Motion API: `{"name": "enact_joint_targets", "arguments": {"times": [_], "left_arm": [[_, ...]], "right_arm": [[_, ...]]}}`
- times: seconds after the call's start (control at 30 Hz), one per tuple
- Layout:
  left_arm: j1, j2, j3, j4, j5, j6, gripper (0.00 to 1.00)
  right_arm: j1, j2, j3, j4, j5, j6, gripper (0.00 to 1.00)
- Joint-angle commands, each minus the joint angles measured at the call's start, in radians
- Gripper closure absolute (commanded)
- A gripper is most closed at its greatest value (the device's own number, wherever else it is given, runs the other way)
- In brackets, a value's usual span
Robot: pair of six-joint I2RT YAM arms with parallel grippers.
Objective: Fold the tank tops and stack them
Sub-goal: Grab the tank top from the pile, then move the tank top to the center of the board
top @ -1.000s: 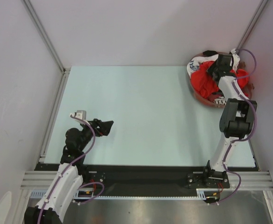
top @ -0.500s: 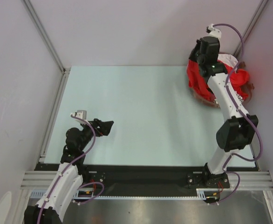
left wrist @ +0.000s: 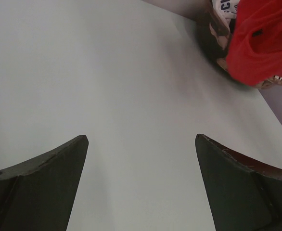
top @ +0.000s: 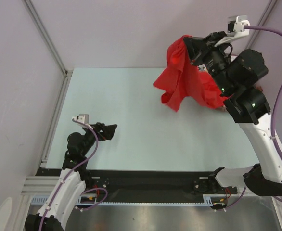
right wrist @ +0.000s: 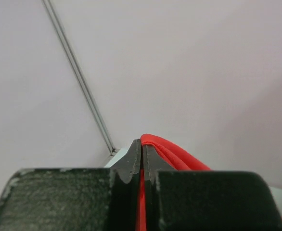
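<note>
The bright red tank top point(top: 186, 79) hangs in the air over the table's far right, its lowest corner just above the surface. My right gripper point(top: 191, 44) is raised high and shut on the top edge; the right wrist view shows the red hem point(right wrist: 166, 147) pinched between the closed fingertips of this gripper point(right wrist: 142, 144). The left wrist view shows the red tank top point(left wrist: 263, 41) draped over a brown basket point(left wrist: 209, 34) with a white printed tank top point(left wrist: 224, 6) inside. My left gripper point(top: 110, 131) point(left wrist: 141, 138) stands open and holds nothing, low over the near left of the table.
The pale table point(top: 131, 106) is bounded by a metal rail point(top: 54, 118) on the left and grey walls behind. Slanted frame posts point(top: 44, 33) rise at the back corners. The raised right arm point(top: 247, 91) covers the basket in the top view.
The right gripper shut on the red tank top in the basket and lifted it up and to the left, so it now hangs open. The left arm has not moved.
</note>
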Motion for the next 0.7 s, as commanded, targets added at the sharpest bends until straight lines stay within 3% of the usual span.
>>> {"name": "enact_joint_targets", "arguments": {"times": [0.0,0.3,0.5,0.67], "left_arm": [[-0.003,-0.026,-0.001,0.021,0.014,0.022,0.0],[-0.003,-0.127,-0.019,0.023,0.037,0.02,0.0],[-0.005,-0.223,-0.055,0.084,0.128,-0.009,0.0],[-0.034,-0.177,-0.067,0.144,0.132,-0.024,0.0]], "right_arm": [[0.017,0.014,0.014,-0.039,-0.087,0.019,1.0],[0.04,0.212,-0.027,0.004,-0.255,0.122,1.0],[0.162,0.391,0.065,0.053,-0.187,0.104,1.0],[0.18,0.485,0.132,0.096,-0.129,0.101,1.0]]}}
